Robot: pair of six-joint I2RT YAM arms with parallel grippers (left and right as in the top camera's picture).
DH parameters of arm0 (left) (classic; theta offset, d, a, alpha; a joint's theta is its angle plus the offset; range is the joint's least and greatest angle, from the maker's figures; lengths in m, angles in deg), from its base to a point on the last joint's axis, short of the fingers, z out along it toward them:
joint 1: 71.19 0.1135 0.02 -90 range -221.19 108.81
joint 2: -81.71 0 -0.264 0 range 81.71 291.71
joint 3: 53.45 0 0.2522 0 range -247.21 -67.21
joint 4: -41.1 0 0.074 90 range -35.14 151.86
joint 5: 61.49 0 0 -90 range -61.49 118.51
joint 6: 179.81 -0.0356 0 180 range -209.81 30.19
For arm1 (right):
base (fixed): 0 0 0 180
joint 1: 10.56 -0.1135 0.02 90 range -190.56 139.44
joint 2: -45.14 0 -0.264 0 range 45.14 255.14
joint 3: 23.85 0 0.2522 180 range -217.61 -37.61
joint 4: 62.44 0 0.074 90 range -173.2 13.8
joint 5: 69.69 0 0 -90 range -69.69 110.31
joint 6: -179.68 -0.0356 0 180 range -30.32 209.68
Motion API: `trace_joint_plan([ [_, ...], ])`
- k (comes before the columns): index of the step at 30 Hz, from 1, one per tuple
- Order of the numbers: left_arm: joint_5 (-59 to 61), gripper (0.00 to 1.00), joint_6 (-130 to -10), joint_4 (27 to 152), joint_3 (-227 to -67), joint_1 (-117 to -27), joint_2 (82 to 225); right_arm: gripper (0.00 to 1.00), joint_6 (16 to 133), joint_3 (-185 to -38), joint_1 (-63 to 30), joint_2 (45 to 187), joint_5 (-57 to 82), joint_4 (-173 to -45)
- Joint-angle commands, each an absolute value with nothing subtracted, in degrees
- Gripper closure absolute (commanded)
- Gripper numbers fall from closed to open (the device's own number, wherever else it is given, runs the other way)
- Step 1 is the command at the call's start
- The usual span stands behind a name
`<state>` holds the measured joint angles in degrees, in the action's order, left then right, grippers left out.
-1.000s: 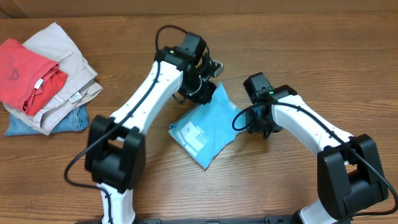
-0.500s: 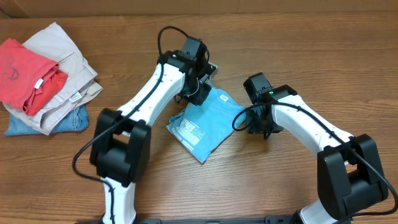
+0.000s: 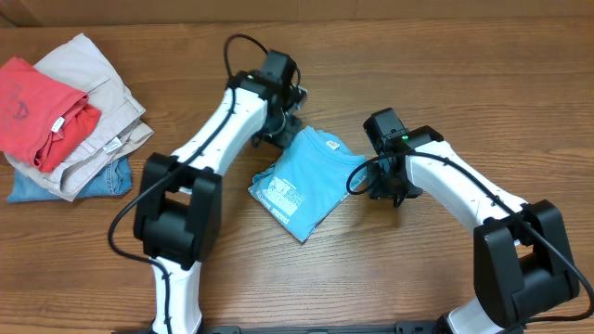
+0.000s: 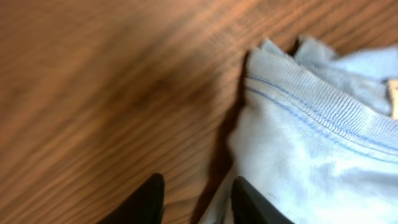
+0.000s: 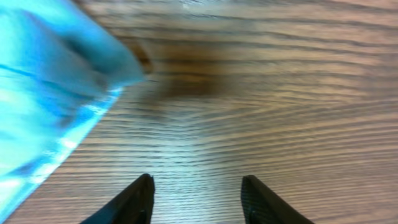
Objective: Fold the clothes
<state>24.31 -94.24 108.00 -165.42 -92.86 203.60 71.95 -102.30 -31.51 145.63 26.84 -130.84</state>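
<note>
The clothes, a light blue T-shirt [image 3: 302, 181] with white print, lie folded into a small packet in the middle of the table. Its ribbed collar edge [image 4: 311, 118] fills the right of the left wrist view. My left gripper [image 3: 284, 122] hovers just off the packet's far corner. Its jaws [image 4: 198, 190] stand open over wood, and the right finger is beside the cloth edge with nothing gripped. My right gripper [image 3: 390, 193] sits just right of the shirt and is open [image 5: 196, 185] over bare table. A blue corner of the shirt [image 5: 50, 93] lies ahead to its left.
A pile lies at the table's left edge: a red T-shirt [image 3: 37, 111] on beige trousers [image 3: 97, 88], with blue denim [image 3: 65, 186] underneath. Bare wood [image 3: 418, 269] surrounds the folded shirt.
My left gripper has opened, let go of the shirt's corner and moved down and to the left. The shirt has settled flatter. The right arm has not moved.
</note>
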Motion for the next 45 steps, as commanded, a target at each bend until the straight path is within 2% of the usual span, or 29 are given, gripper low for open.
trace_joint_plan([
  [1, 25.49, 0.50, -91.57, 109.01, -167.96, -91.00, 197.39, 0.48, 72.51, -105.53, -31.05, 143.77, 20.24, -129.83],
  [4, 23.34, 0.43, -91.07, 110.10, -167.78, -89.80, 197.46, 0.47, 73.41, -105.62, -31.05, 143.77, 9.83, -126.49],
  [7, 17.51, 0.43, -91.46, 110.04, -166.16, -88.93, 198.16, 0.43, 73.37, -105.60, -31.05, 143.79, 3.38, -122.92],
  [14, 9.42, 0.41, -94.81, 109.29, -162.41, -88.75, 201.89, 0.42, 70.26, -105.47, -31.05, 145.08, 6.73, -121.48],
  [21, 8.96, 0.39, -94.98, 111.78, -162.08, -88.77, 206.37, 0.41, 70.13, -105.44, -31.05, 149.06, 6.60, -120.50],
  [27, 8.94, 0.43, -94.98, 116.20, -162.06, -88.82, 209.17, 0.47, 70.13, -105.42, -30.37, 150.72, 10.44, -119.51],
  [29, 9.07, 0.47, -95.01, 117.86, -162.06, -88.84, 210.11, 0.55, 70.13, -105.34, -30.00, 151.22, 11.84, -119.62],
  [32, 9.40, 0.68, -94.94, 120.31, -162.06, -88.82, 211.77, 0.68, 70.15, -105.34, -29.23, 152.07, 14.36, -119.03],
  [37, 6.19, 0.84, -93.43, 123.32, -162.06, -88.80, 212.69, 0.70, 73.21, -105.34, -28.10, 152.42, 14.68, -115.67],
  [40, 3.30, 0.89, -92.03, 125.07, -162.06, -89.21, 212.52, 0.70, 75.62, -105.34, -27.94, 152.45, 14.71, -114.55],
  [45, 3.83, 0.87, -83.51, 127.96, -162.06, -89.78, 212.52, 0.67, 78.74, -105.34, -27.83, 152.53, 14.75, -113.50],
])
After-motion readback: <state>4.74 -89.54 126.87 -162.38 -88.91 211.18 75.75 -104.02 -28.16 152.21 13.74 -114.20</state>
